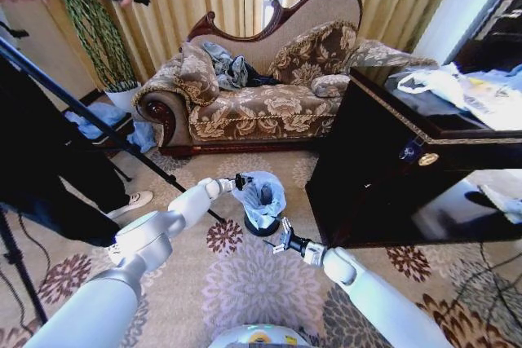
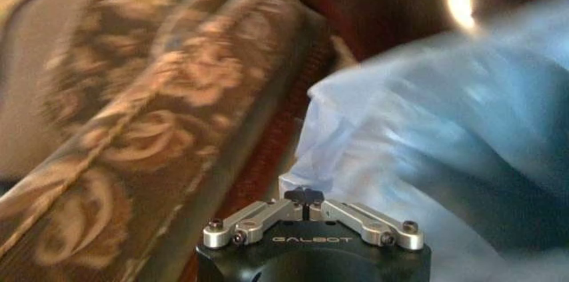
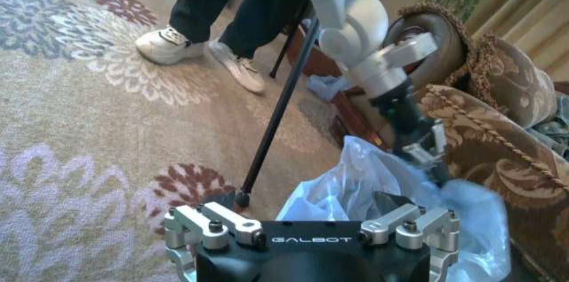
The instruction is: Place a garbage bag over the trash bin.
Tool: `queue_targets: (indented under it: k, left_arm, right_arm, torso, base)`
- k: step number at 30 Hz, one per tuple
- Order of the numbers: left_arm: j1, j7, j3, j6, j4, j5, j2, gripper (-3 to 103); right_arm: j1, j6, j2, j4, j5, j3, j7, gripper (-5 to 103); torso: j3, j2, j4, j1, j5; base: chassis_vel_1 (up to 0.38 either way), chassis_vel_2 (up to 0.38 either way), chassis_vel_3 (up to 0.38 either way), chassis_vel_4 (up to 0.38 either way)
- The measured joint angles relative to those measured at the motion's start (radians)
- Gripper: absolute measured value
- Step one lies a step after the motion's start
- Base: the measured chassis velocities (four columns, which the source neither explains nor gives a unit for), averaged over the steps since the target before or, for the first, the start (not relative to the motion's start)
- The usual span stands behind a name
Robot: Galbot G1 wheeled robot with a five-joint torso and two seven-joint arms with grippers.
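My left tool [image 1: 239, 181] pinches the garbage bag [image 1: 261, 197], draped over the trash bin [image 1: 263, 226] at frame centre — right tool [image 1: 283, 240] wide. I'd tug the rim down evenly.

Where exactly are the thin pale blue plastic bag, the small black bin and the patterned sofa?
Thin pale blue plastic garbage bag [image 1: 259, 195]: head view, crinkled upper side.
Small black round trash bin [image 1: 263, 229]: head view, bare base below the bag.
Floral patterned sofa [image 1: 261, 112]: head view, seat cushion.
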Motion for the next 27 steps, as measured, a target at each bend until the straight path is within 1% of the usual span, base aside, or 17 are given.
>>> queue_targets:
  k: [1, 2, 3, 4, 5, 6, 8, 9, 11, 13, 14, 16, 23, 26, 27]
  left_arm:
    - [0.002, 0.006, -0.022, 0.016, 0.002, -0.075, -0.009, 0]
    - [0.002, 0.006, -0.022, 0.016, 0.002, -0.075, -0.009, 0]
    - [0.004, 0.02, -0.039, 0.031, 0.004, -0.13, -0.016, 0]
    - [0.007, 0.042, -0.056, 0.053, 0.005, -0.205, -0.024, 0]
    - [0.011, 0.059, -0.068, 0.087, 0.006, -0.272, -0.029, 0]
    - [0.011, 0.059, -0.068, 0.087, 0.006, -0.272, -0.029, 0]
    - [0.02, 0.082, -0.091, 0.142, 0.019, -0.366, -0.042, 0]
    - [0.02, 0.082, -0.091, 0.142, 0.019, -0.366, -0.042, 0]
    - [0.034, 0.095, -0.111, 0.186, 0.032, -0.433, -0.054, 0]
    - [0.046, 0.101, -0.129, 0.204, 0.047, -0.46, -0.066, 0]
    - [0.046, 0.101, -0.129, 0.204, 0.047, -0.46, -0.066, 0]
    - [0.061, 0.095, -0.15, 0.23, 0.055, -0.488, -0.08, 0]
    - [0.072, 0.072, -0.182, 0.259, 0.06, -0.506, -0.097, 0]
    - [0.073, 0.053, -0.21, 0.286, 0.063, -0.527, -0.102, 0]
    - [0.073, 0.05, -0.224, 0.294, 0.063, -0.537, -0.103, -3]
  right_arm:
    - [-0.004, 0.001, -0.001, 0.001, -0.001, 0.0, 0.001, 100]
    - [-0.004, 0.001, -0.001, 0.001, -0.001, 0.0, 0.001, 100]
    - [-0.007, 0.002, -0.001, 0.002, -0.002, 0.0, 0.004, 100]
    - [-0.012, 0.002, -0.002, 0.004, -0.002, 0.001, 0.007, 100]
    - [-0.018, 0.005, -0.003, 0.006, -0.002, 0.005, 0.012, 100]
    - [-0.018, 0.005, -0.003, 0.006, -0.002, 0.005, 0.012, 100]
    - [-0.033, 0.008, -0.005, 0.015, -0.002, 0.018, 0.018, 100]
    - [-0.033, 0.008, -0.005, 0.015, -0.002, 0.018, 0.018, 100]
    - [-0.049, 0.01, -0.009, 0.027, -0.003, 0.031, 0.025, 100]
    - [-0.06, 0.015, -0.015, 0.039, -0.006, 0.04, 0.031, 100]
    - [-0.06, 0.015, -0.015, 0.039, -0.006, 0.04, 0.031, 100]
    - [-0.074, 0.026, -0.022, 0.052, -0.016, 0.054, 0.047, 100]
    - [-0.084, 0.035, -0.026, 0.075, -0.034, 0.067, 0.092, 100]
    - [-0.06, 0.049, -0.009, 0.082, -0.07, 0.06, 0.165, 100]
    - [-0.04, 0.06, 0.002, 0.075, -0.09, 0.054, 0.195, 100]
  torso:
    - [0.0, 0.0, 0.0, 0.0, 0.0]
    - [0.0, 0.0, 0.0, 0.0, 0.0]
    - [0.0, 0.0, 0.0, 0.0, 0.0]
    - [0.0, 0.0, 0.0, 0.0, -0.0001]
    - [0.0, 0.0, -0.0002, 0.0, 0.0]
    - [0.0, 0.0, -0.0002, 0.0, 0.0]
    - [0.0, 0.0, -0.0001, 0.0, 0.0]
    - [0.0, 0.0, -0.0001, 0.0, 0.0]
    - [0.0, 0.0, 0.0, 0.0, 0.0001]
    - [0.0, 0.0, 0.0001, 0.0, 0.0]
    - [0.0, 0.0, 0.0001, 0.0, 0.0]
    - [0.0, 0.0, 0.0, 0.0, -0.0001]
    - [0.0, 0.0, -0.0001, 0.0, 0.0]
    - [0.0, 0.0, -0.0002, 0.0, 0.0001]
    - [0.0, 0.0, -0.0002, 0.0, -0.0001]
  base:
    - [0.0, 0.0, 0.0, 0.0]
    - [0.0, 0.0, 0.0, 0.0]
    - [0.0, 0.0, 0.0, 0.0]
    - [0.0, 0.0, 0.0, 0.0]
    - [0.0, 0.0, 0.0, 0.0]
    - [0.0, 0.0, 0.0, 0.0]
    - [0.0, 0.0, 0.0, 0.0]
    - [0.0, 0.0, 0.0, 0.0]
    - [0.0, 0.0, 0.0, 0.0]
    - [0.0, 0.0, 0.0, 0.0]
    - [0.0, 0.0, 0.0, 0.0]
    - [0.0, 0.0, 0.0, 0.0]
    - [0.0, 0.0, 0.0, 0.0]
    - [0.0, 0.0, 0.0, 0.0]
    - [0.0, 0.0, 0.0, 0.0]
